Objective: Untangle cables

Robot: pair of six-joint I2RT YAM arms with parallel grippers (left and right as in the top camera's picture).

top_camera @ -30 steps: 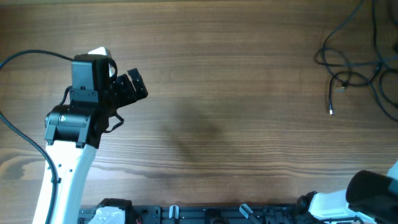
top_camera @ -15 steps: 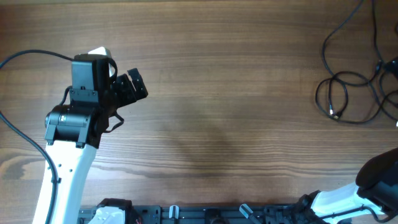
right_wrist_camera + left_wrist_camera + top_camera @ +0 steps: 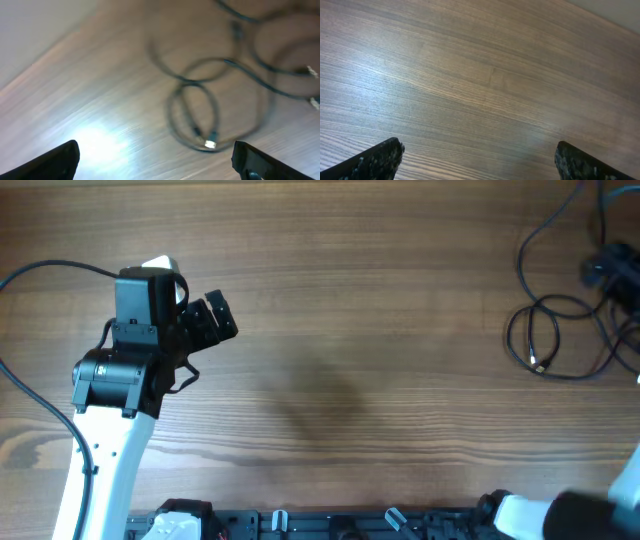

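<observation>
The cables [image 3: 560, 338] are thin black cords lying in loose loops at the table's far right, one small plug [image 3: 537, 365] resting inside a loop. The right wrist view shows the same loops [image 3: 200, 107], blurred, with a bright plug tip [image 3: 210, 144]. My right gripper [image 3: 157, 159] hangs above them, open, nothing between its fingers. A dark blurred shape [image 3: 607, 263] sits over the cords at the right edge. My left gripper [image 3: 215, 320] stays at the left, far from the cables. It is open [image 3: 479, 154] over bare wood.
The wooden table [image 3: 350, 300] stretches between the two arms. The left arm's thick black lead [image 3: 40, 272] curves off the left edge. A black rail [image 3: 330, 525] runs along the front edge, with the right arm's base [image 3: 530, 515] beside it.
The right gripper has opened and let the cords go. The bunched, lifted cable has dropped into a wider loop on the table. The right arm has shifted; the left arm has not moved.
</observation>
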